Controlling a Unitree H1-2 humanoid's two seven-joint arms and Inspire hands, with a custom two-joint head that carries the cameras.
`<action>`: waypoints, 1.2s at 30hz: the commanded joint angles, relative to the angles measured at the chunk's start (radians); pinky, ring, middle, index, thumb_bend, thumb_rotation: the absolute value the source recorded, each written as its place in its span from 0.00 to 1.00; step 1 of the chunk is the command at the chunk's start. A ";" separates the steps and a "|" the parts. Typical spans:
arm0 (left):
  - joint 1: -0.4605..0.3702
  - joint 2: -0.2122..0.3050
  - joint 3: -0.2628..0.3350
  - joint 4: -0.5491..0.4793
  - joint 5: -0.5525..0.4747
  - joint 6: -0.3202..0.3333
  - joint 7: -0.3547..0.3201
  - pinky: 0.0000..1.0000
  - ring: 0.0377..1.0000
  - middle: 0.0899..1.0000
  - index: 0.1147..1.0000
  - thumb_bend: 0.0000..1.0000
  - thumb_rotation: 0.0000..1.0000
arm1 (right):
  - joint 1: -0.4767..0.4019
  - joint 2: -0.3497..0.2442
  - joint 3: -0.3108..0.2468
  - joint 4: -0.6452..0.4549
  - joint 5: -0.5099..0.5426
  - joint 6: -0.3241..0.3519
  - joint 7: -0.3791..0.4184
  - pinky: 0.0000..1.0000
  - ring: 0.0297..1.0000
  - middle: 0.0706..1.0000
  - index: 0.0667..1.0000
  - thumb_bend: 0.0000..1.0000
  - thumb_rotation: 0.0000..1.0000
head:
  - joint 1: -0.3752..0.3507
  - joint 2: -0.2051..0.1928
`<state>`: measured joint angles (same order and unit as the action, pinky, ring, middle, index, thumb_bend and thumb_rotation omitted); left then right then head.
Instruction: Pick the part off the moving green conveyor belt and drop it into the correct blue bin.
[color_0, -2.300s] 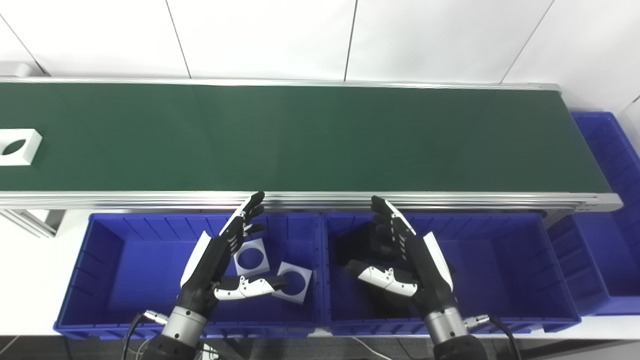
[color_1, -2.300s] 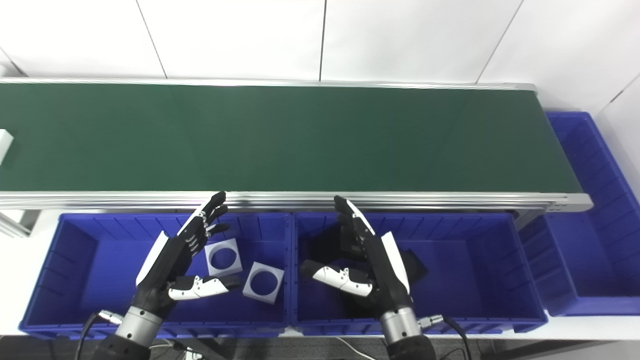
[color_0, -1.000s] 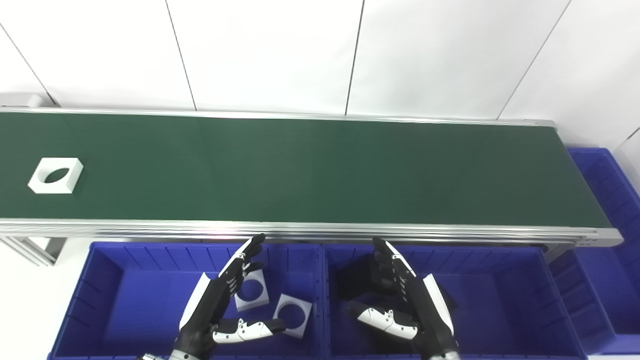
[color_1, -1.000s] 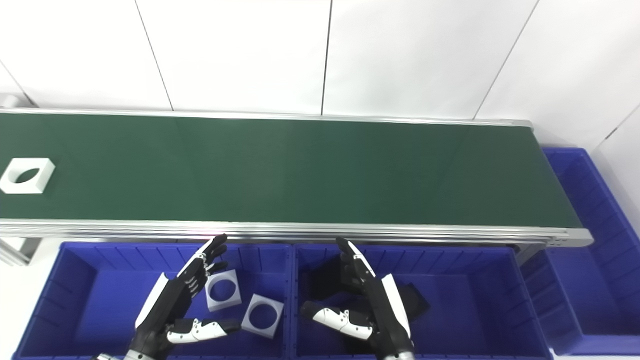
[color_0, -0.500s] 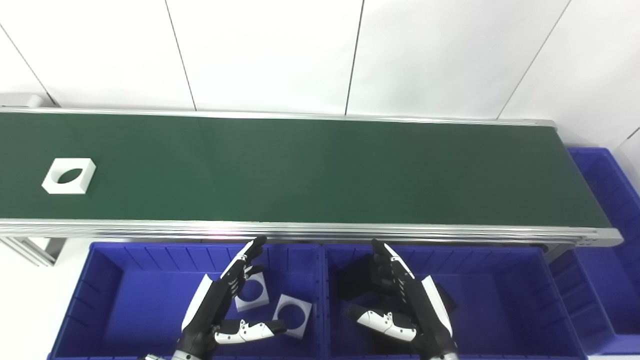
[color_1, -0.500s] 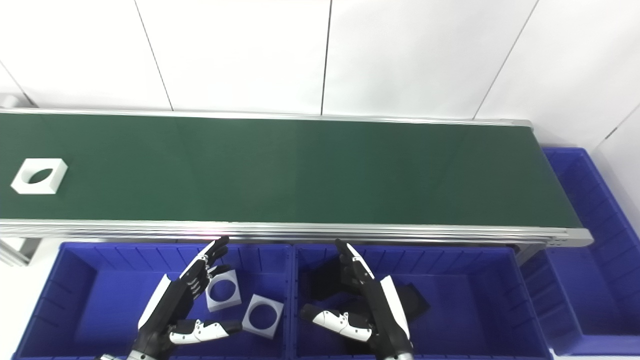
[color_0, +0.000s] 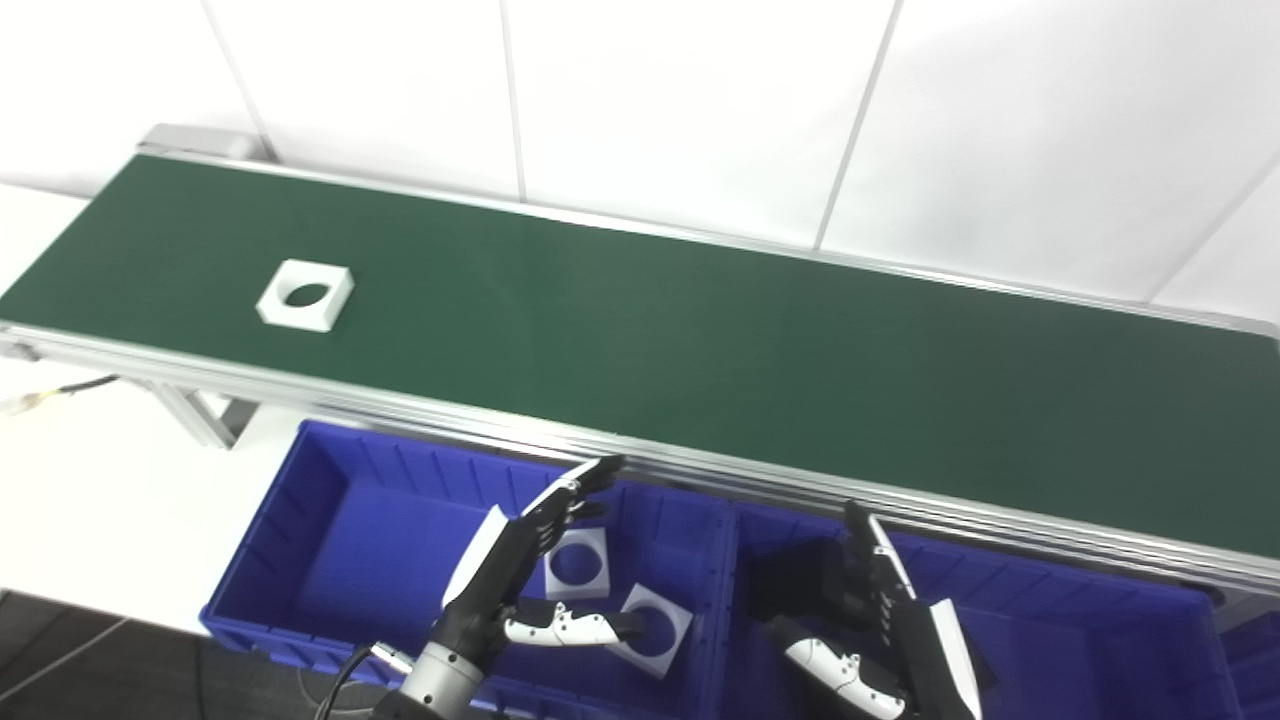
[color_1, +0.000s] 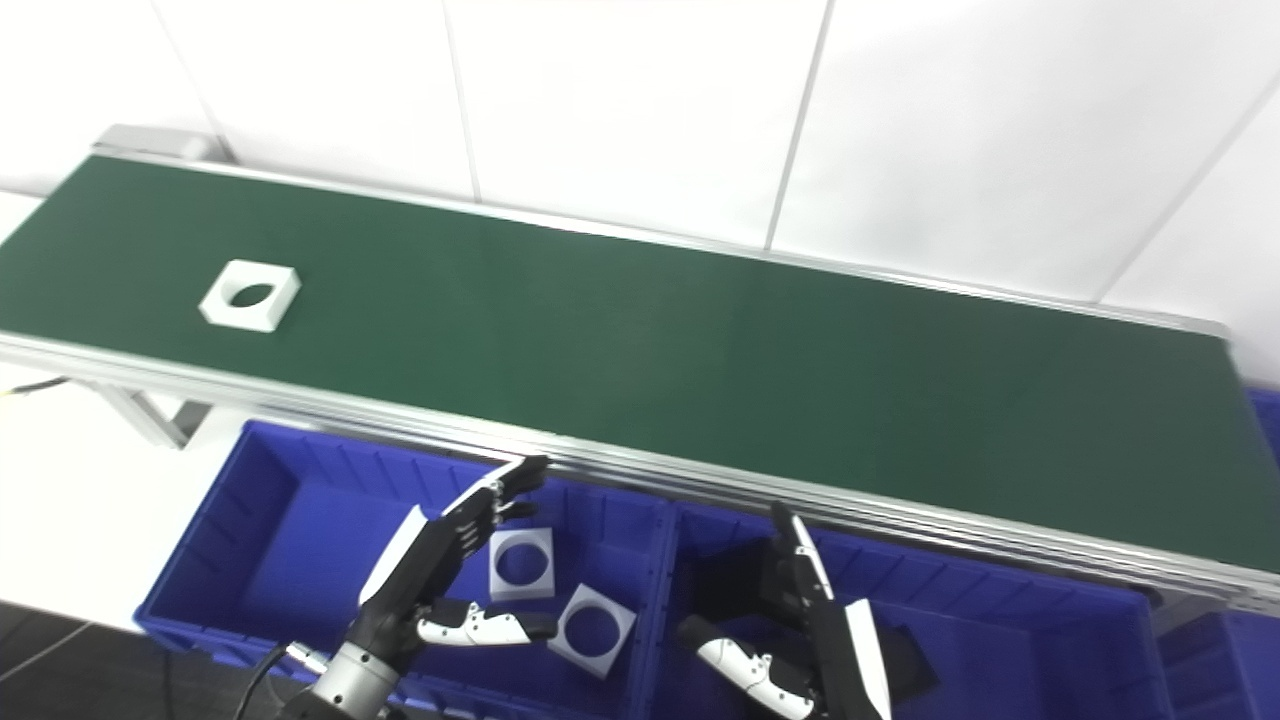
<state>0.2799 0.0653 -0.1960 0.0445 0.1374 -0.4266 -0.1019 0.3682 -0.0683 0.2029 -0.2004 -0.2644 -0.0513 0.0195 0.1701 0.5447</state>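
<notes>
Hovering over the bins (color_0: 300, 520), the left hand (color_0: 510, 575) and right hand (color_0: 890, 640) are held open, empty. One part (color_0: 305, 295) is carried on the belt (color_0: 700, 340); two white parts (color_1: 521, 564) are counted in the left bin.

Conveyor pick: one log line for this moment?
stage: waiting | white part on belt, far left | left hand open over left bin | right hand open over middle bin

Black-fingered left hand (color_0: 510, 575) and right hand (color_0: 890, 640), white shells, metal wrists.
</notes>
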 joint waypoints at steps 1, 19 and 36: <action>-0.019 0.005 -0.005 -0.014 0.008 -0.042 0.026 0.82 0.88 0.90 0.85 0.94 0.32 | -0.016 0.003 -0.001 -0.008 0.010 -0.074 -0.010 0.93 0.96 0.97 0.97 0.61 0.41 | -0.003 -0.005; -0.138 0.017 0.149 -0.268 0.089 0.055 0.099 0.80 0.85 0.87 0.84 0.92 0.34 | -0.074 0.022 -0.001 0.101 0.026 -0.112 -0.022 0.94 0.97 0.97 0.96 0.58 0.35 | 0.028 -0.079; -0.386 0.134 0.294 -0.328 0.309 0.408 0.114 0.88 0.94 0.96 0.95 0.83 0.47 | -0.094 0.032 0.004 0.144 0.020 -0.155 -0.044 0.92 0.95 0.95 0.95 0.62 0.36 | 0.013 -0.099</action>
<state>-0.0628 0.1746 0.0915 -0.2747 0.4289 -0.0203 -0.0050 0.2844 -0.0432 0.2059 -0.0404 -0.2507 -0.1284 -0.0117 0.1825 0.4449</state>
